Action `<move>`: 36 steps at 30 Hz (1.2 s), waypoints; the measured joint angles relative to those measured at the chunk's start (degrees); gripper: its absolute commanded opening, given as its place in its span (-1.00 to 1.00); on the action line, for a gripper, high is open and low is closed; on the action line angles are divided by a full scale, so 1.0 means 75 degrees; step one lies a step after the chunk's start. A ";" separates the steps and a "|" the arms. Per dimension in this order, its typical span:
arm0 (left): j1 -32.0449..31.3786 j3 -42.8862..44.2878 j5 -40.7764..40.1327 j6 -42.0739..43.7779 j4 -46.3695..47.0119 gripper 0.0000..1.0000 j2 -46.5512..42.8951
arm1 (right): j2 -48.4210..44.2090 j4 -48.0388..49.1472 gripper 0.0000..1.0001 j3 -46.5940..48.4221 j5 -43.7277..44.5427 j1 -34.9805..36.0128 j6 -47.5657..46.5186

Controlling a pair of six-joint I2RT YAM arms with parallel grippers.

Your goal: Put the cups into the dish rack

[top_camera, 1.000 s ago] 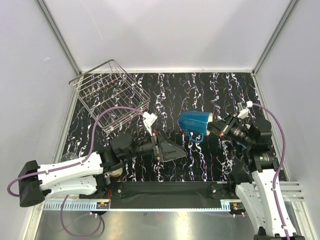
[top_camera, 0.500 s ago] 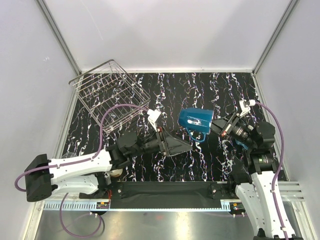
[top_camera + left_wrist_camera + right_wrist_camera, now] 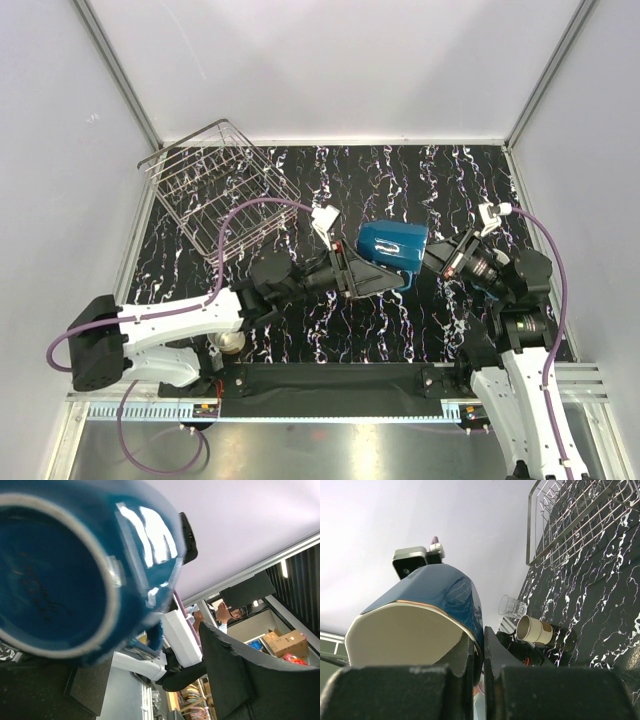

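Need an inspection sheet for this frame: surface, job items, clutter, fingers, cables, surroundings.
Surface: black white-veined tabletop.
Job's things: dish rack in the far left corner, no cup seen in it. Dark blue cup is held mid-table. Beige cup and clear glass are near the left arm's base. Light blue cup not seen.
Clutter: nothing seen.
Grippers: right gripper has its fingers clamped on the dark blue cup's rim. Left gripper is open at the cup's base.
Cables: left purple cable crosses the rack's near corner in the top view. Right purple cable hangs clear.
Surroundings: white walls; person outside the cell.
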 measured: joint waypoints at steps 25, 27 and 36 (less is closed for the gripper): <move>0.0026 0.0178 0.0149 -0.1387 0.1020 0.04 0.1142 | -0.0213 -0.0428 -1.00 0.0114 0.0303 -0.0108 -0.0329; 0.0026 0.0178 0.0137 -0.1480 0.1075 0.03 0.1212 | -0.0227 -0.0650 -1.00 0.0154 0.0306 -0.0108 -0.0455; 0.0026 0.0178 -0.0079 -0.1632 0.1011 -0.58 0.1166 | -0.0251 -0.0860 -1.00 0.0219 0.0493 -0.0111 -0.0807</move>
